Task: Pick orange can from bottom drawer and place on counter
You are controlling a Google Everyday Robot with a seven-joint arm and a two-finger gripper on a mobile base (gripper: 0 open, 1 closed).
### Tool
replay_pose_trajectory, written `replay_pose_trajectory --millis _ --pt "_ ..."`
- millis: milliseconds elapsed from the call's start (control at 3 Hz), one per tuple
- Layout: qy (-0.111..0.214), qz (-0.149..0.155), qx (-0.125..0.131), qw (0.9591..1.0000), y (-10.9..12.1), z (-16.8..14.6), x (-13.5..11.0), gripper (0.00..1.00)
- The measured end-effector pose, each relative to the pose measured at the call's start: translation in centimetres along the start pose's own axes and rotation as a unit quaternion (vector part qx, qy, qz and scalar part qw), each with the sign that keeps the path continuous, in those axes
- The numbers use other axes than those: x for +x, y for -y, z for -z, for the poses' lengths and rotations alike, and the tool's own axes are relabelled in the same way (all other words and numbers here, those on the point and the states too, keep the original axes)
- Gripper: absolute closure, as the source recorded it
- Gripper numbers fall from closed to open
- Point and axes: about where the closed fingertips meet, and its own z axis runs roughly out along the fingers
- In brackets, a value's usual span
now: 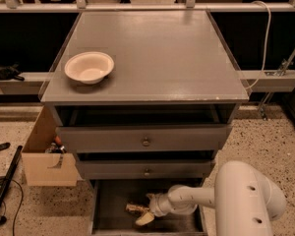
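Nearest the camera, the robot's white arm is filling the lower right and reaching leftward into the open bottom drawer. The end effector is sitting low over the drawer floor near its middle. The orange can is lying right at its tip, just to the left of it and touching or nearly touching. The can appears to be resting on its side with its long axis running roughly across the drawer, though this is hard to make out. The end effector is still spread and closing on the can, not yet pinching it.

The move ahead is likely closing on the can before the lift. The middle drawer and the upper drawer are both standing partly pulled out, overhanging the back of the bottom drawer. A straight rise from the can's spot is therefore risking a knock against the middle drawer's front, so the can will probably need drawing outward toward the camera first.

To the left, a cardboard box is standing on the floor beside the cabinet, well apart from the arm. Above, the tabletop is carrying a cream bowl near its front left corner, leaving broad bare surface to the right. Farthest back, a white cable is hanging beside the right edge.
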Motion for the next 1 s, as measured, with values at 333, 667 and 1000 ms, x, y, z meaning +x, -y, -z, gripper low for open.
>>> replay_pose_trajectory --millis 333,667,1000 --pt "0.0 0.0 0.0 1.0 -0.01 0.0 0.0 0.5" --pt "0.0 0.0 0.0 1.0 -0.01 -0.01 0.0 0.73" --pt "0.0 0.0 0.0 1.0 -0.03 -0.01 0.01 1.0"
